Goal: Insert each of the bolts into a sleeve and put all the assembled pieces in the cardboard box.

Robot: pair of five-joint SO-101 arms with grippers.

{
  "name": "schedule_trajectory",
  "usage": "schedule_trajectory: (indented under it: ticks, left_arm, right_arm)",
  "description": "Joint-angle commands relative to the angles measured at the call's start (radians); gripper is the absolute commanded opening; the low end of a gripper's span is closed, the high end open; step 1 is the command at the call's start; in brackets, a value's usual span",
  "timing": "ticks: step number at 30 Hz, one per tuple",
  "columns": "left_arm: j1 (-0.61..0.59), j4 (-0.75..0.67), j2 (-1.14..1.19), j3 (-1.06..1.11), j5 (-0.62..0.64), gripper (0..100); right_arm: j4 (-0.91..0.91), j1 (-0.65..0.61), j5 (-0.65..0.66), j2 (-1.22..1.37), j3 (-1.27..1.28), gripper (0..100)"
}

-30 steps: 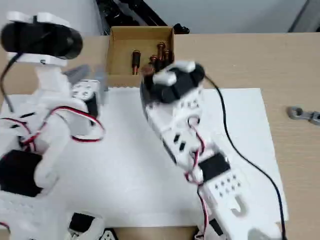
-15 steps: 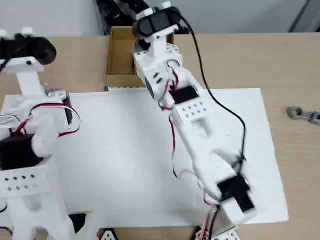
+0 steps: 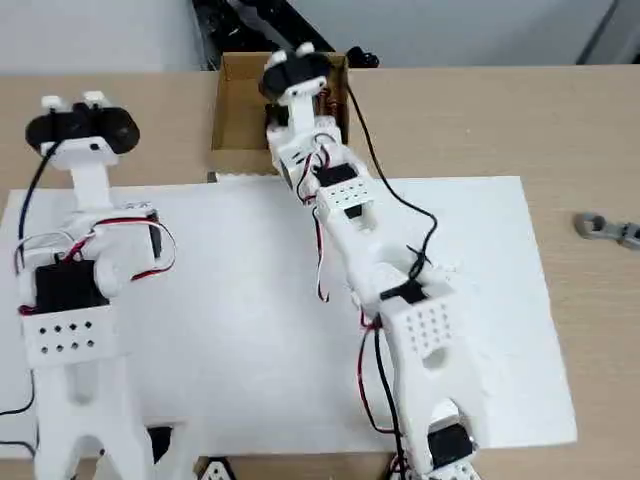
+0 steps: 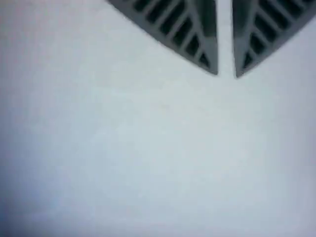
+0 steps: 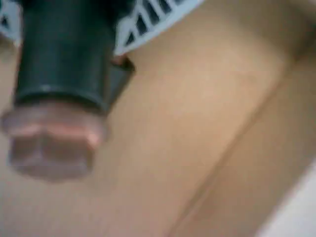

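Cardboard box (image 3: 236, 112) sits toward the far side of the bench (image 3: 480, 120), just at the far edge of the white sheet (image 3: 250, 330) that covers most of the bench top. R arm (image 3: 345, 205) stretches diagonally across the sheet w/ its wrist over the box's right half. Copper-coloured pieces (image 3: 324, 100) peek out beside it by the box's right wall, mostly hidden, so their count can't be told. In the right wrist view the R pincer (image 5: 111, 59) is clamped on a black sleeve (image 5: 64, 54), w/ a pale ribbed finger (image 5: 148, 17) lying against the sleeve's side. The bolt (image 5: 52, 145) sits inside the sleeve, its copper-toned hex head sticking out of the end. Sleeve + bolt hang over the box's brown floor, near where the floor meets a side wall; whether they touch the floor can't be told. L arm (image 3: 85, 240) stands over the sheet's left part, well apart from the box. L pincer (image 4: 226, 71) points at bare sheet: its two grey ribbed fingers (image 4: 187, 27) are nearly pressed together, just a thin slit btwn the tips, holding nothing; whether the tips touch the sheet can't be told. Small metal part (image 3: 600, 228) lies on bare bench off the sheet's right edge, well apart from both arms.
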Motion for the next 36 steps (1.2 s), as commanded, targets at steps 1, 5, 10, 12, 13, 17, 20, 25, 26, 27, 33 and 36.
schedule_trajectory:
  ticks: [1, 5, 10, 12, 13, 17, 20, 25, 26, 27, 33, 36]
  left_arm:
    - [0.000, -0.023, -0.011, -0.002, -0.009, 0]
    - [0.000, -0.021, -0.011, -0.001, -0.009, 0]
    - [0.000, -0.028, -0.011, 0.038, -0.009, 0]
    - [0.000, -0.028, -0.011, 0.050, -0.009, 0]
    - [-0.003, -0.028, -0.011, 0.053, -0.009, 0]
    - [-0.006, -0.049, -0.011, 0.056, -0.009, 0]
    - [0.000, -0.049, -0.011, 0.053, -0.009, 0]
    - [-0.005, -0.049, -0.011, 0.054, -0.009, 0]
    - [-0.006, -0.049, -0.011, 0.054, -0.009, 0]
    - [-0.006, -0.049, -0.011, 0.054, -0.009, 0]
    - [-0.006, -0.075, -0.011, 0.065, -0.011, 0]
    - [-0.008, -0.124, -0.011, 0.093, -0.011, 0]
  right_arm:
    - [-0.010, 0.012, 0.006, 0.025, -0.114, 1.4]
    - [-0.002, -0.008, 0.006, 0.051, -0.115, 13.6]
    - [0.039, -0.035, 0.006, 0.041, -0.117, 24.2]
    - [0.074, -0.038, 0.008, 0.025, -0.117, 24.2]
    - [0.093, -0.038, 0.008, 0.013, -0.117, 24.2]
    - [0.188, -0.033, 0.006, -0.068, -0.117, 24.1]
    - [0.277, -0.033, 0.006, -0.163, -0.117, 22.2]
    - [0.430, -0.031, 0.005, -0.341, -0.115, 0.2]
    - [0.467, -0.031, 0.005, -0.378, -0.112, 0.4]
    - [0.513, -0.030, 0.006, -0.414, -0.112, 2.2]
    - [0.757, -0.030, 0.005, -0.613, -0.112, 0.9]
    - [0.837, -0.028, 0.005, -0.728, -0.112, 0.9]
